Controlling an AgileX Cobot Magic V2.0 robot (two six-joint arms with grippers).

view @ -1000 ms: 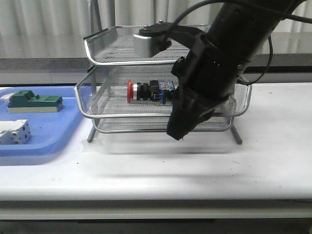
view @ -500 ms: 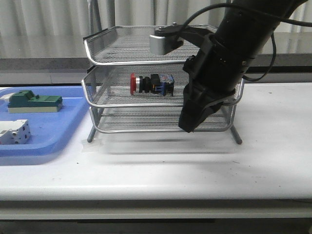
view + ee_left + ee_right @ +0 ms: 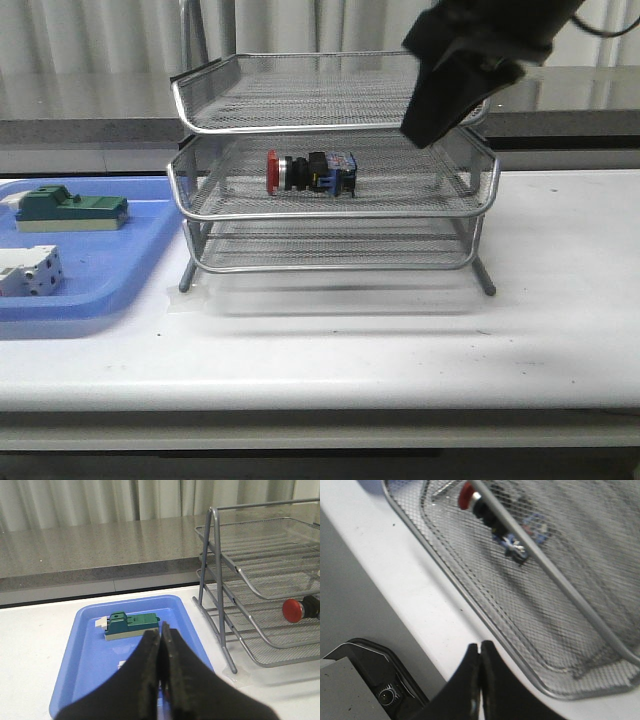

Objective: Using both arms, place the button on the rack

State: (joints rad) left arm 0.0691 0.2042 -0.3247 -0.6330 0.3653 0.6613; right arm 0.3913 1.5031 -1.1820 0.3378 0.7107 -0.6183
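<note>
Right pincer [image 3: 480, 652]: fingers pressed together, nothing between them, seen in its wrist view hanging over the white table [image 3: 400, 340] just off the rack's front rim. In the front view only the dark bulk of that arm shows, up by the rack's top tier at its right end; the tips cannot be made out there.

Left pincer [image 3: 161, 640]: fingers also pressed together, empty, held above the near end of the blue tray [image 3: 85, 680], well apart from the rack.

Rack [image 3: 330, 215]: three wire-mesh tiers on metal legs, standing on the table. All three tiers sit roughly flush at the front.

Button [image 3: 311, 173]: lying on its side in the rack's middle tier, left of the tier's centre. Red cap points toward the rack's left end, black body behind it, blue block toward the right. Touched by neither pincer. Blurred in the right wrist view but still recognisable through the mesh.

Blue tray: on the table to the left of the rack, close beside it. On it, a green-and-beige block [image 3: 70, 208] toward the far side and a white block [image 3: 28, 272] nearer the front, apart from each other.
</note>
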